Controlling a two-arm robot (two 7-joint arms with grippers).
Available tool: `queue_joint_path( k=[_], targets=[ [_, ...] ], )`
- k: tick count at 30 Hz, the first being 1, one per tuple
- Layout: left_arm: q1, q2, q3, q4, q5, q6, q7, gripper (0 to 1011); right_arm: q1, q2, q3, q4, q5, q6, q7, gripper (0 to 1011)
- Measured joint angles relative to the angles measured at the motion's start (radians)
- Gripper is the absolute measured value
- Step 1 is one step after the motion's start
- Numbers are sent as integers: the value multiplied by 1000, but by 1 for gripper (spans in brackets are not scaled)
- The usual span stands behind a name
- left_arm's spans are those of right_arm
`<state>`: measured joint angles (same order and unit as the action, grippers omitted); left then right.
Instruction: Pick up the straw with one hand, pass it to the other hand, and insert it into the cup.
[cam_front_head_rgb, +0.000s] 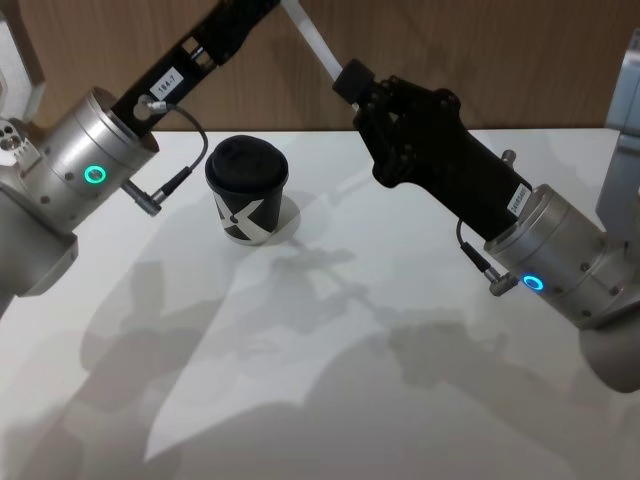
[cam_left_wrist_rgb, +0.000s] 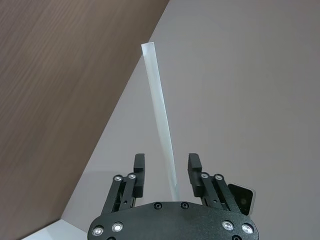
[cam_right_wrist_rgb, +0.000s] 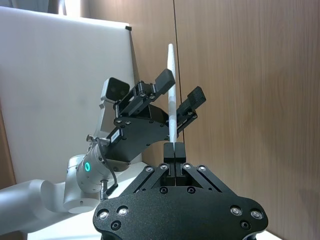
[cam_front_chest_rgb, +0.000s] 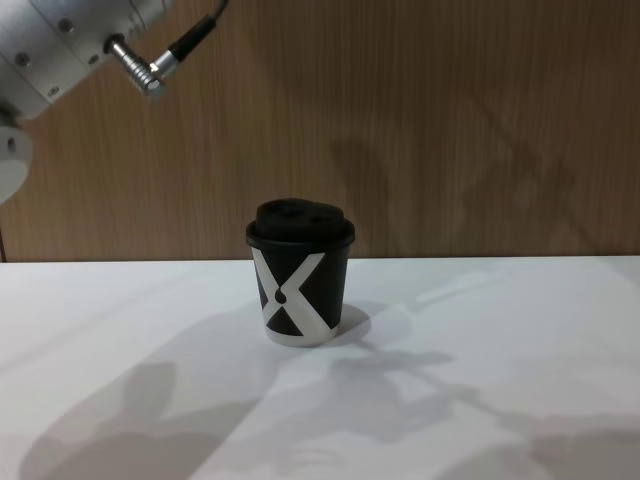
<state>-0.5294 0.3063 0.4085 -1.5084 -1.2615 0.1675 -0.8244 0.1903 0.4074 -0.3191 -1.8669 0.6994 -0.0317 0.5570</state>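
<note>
The thin white paper straw (cam_right_wrist_rgb: 171, 95) is sitting high above the small black X-marked paper cup (cam_front_chest_rgb: 299, 285), with the black right gripper (cam_right_wrist_rgb: 173, 148) pinching it tight. The black left gripper (cam_left_wrist_rgb: 167, 162) is holding its fingers apart around it. Passing it over and poking it in are still left, I think.

Cup (cam_front_head_rgb: 247, 200): set on the table (cam_front_head_rgb: 400, 400), left of centre, before the wall (cam_front_chest_rgb: 450, 120).
Straw (cam_front_head_rgb: 312, 38): held above the table, behind the cup.
Right gripper (cam_right_wrist_rgb: 173, 150): clamped on one straw end.
Left gripper (cam_left_wrist_rgb: 167, 167): fingers set either side of the straw.
</note>
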Motion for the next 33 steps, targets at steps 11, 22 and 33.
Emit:
queue_joint_path(
  k=[11, 22, 33],
  targets=[
    [-6, 3, 8, 0, -5, -11, 2, 215, 0, 0, 0, 0, 0, 0, 0, 9],
    [-10, 8, 16, -6, -22, -11, -2, 25, 0, 0, 0, 0, 0, 0, 0, 8],
    [-11, 13, 22, -17, -40, -9, 1, 14, 0, 0, 0, 0, 0, 0, 0, 132]
  ],
)
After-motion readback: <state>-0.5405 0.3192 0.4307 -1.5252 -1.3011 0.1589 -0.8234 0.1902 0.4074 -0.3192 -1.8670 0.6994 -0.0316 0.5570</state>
